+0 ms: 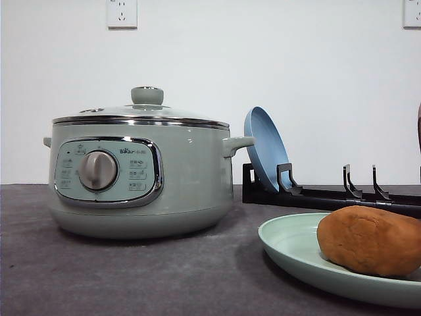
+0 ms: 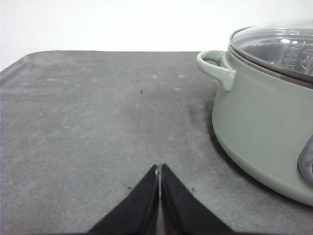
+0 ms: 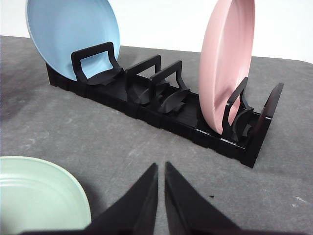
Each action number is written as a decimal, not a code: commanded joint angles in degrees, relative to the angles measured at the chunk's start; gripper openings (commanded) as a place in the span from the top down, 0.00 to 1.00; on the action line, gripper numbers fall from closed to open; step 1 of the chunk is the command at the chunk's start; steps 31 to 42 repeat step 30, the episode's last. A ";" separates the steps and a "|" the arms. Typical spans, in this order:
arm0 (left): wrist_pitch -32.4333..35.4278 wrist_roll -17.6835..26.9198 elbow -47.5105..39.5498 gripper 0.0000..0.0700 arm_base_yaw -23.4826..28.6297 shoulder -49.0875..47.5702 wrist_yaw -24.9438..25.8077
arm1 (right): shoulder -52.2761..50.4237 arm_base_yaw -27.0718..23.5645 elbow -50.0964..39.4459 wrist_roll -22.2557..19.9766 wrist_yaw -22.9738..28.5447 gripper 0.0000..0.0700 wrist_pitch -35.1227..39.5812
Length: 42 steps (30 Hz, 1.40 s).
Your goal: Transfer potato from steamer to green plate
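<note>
The orange-brown potato (image 1: pixel 371 239) lies on the pale green plate (image 1: pixel 289 249) at the front right of the table. The sage-green steamer (image 1: pixel 138 174) stands at the left with its glass lid on. In the left wrist view my left gripper (image 2: pixel 159 178) is shut with nothing in it, low over the grey mat beside the steamer (image 2: pixel 264 122). In the right wrist view my right gripper (image 3: pixel 161 171) is shut and holds nothing, with the green plate (image 3: pixel 39 193) rim beside it.
A black dish rack (image 3: pixel 161 105) stands behind the plate, holding an upright blue plate (image 3: pixel 73 36) and a pink plate (image 3: pixel 227 63). The blue plate (image 1: pixel 264 148) leans next to the steamer's side handle (image 1: pixel 238 143). Grey mat covers the table.
</note>
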 commanded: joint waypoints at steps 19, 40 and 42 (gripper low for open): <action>-0.42 -0.39 -1.20 1.00 0.11 -0.09 0.24 | -0.04 -0.09 -0.26 -0.26 0.18 0.98 0.29; -0.42 -0.39 -1.18 1.00 0.11 -0.09 0.24 | -0.04 -0.09 -0.26 -0.24 0.20 0.98 0.29; -0.42 -0.39 -1.18 1.00 0.11 -0.09 0.24 | -0.04 -0.09 -0.26 -0.24 0.20 0.98 0.29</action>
